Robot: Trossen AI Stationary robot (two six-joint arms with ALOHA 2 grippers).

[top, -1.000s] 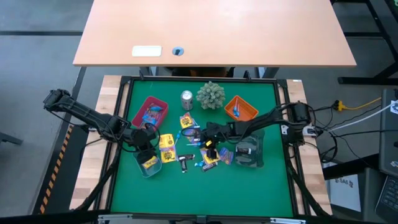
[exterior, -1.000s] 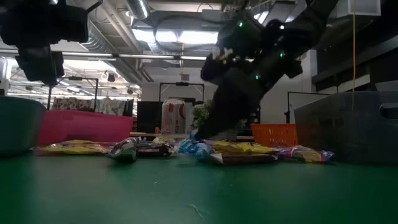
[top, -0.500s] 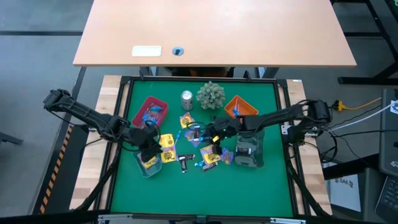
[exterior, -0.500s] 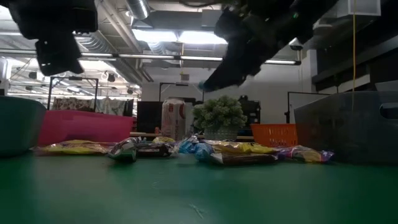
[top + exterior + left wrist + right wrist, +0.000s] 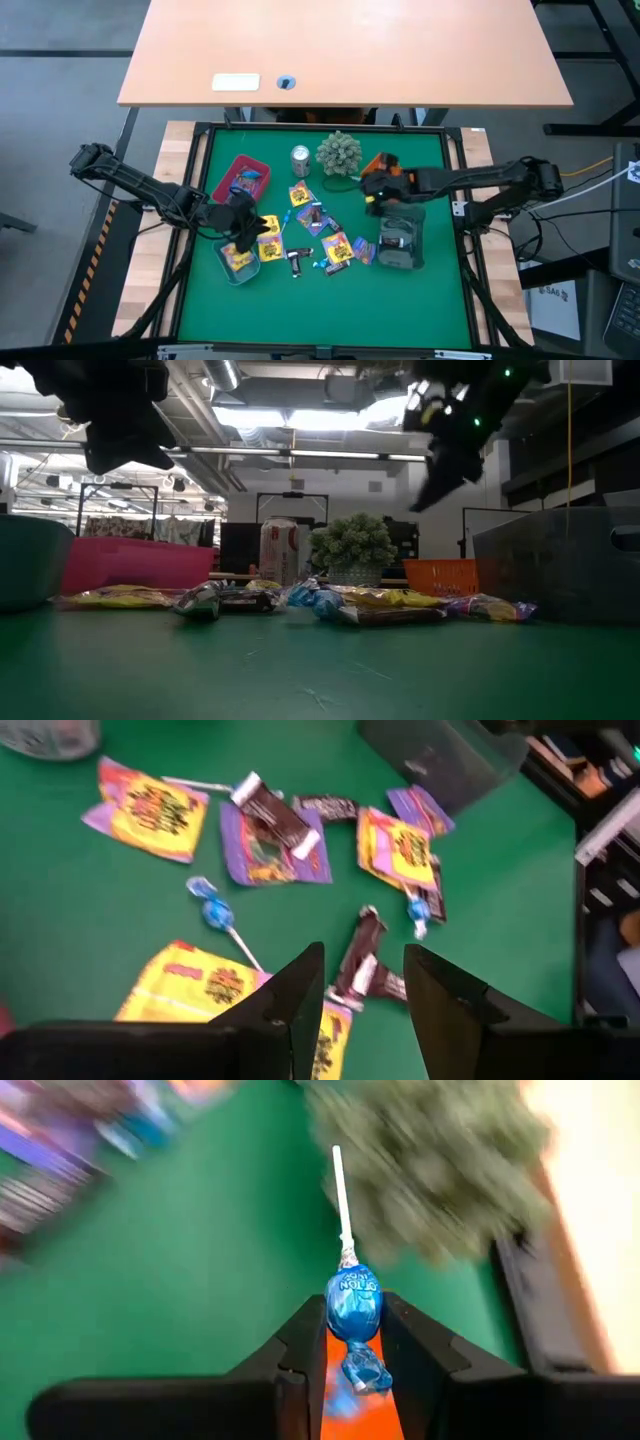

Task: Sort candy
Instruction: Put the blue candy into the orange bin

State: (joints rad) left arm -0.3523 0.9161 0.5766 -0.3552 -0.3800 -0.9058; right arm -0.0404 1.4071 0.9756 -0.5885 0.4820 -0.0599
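Note:
The candy (image 5: 312, 232) lies scattered in the middle of the green mat: yellow packets, purple packets, dark bars and a blue lollipop (image 5: 213, 910). My right gripper (image 5: 372, 188) hangs high beside the orange tray (image 5: 392, 172), shut on a blue-wrapped lollipop (image 5: 353, 1302). My left gripper (image 5: 365, 1000) stands open above the left part of the pile, over the yellow packets, with nothing between its fingers. A clear tub (image 5: 233, 264) holding a yellow packet sits just near of it. My right gripper pinches the lollipop's blue wrapped head (image 5: 353, 1295) between its two fingers. The white stick (image 5: 340, 1190) points out ahead, past the fingertips, and the twisted wrapper tail (image 5: 366, 1372) lies back between them. The fingers slant down from the table's right. The lollipop is lifted clear.
A pink tray (image 5: 228, 170) with candy stands at the far left. A silver can (image 5: 300, 157) and a green spiky plant ball (image 5: 338, 152) stand at the far edge. A dark bin (image 5: 401, 241) sits at the right. The near half of the mat is bare.
My right gripper has risen from the candy pile with the blue lollipop. It has swung toward the table's far right, up beside the orange tray, and tipped less steeply. My left gripper has tipped up a little in place.

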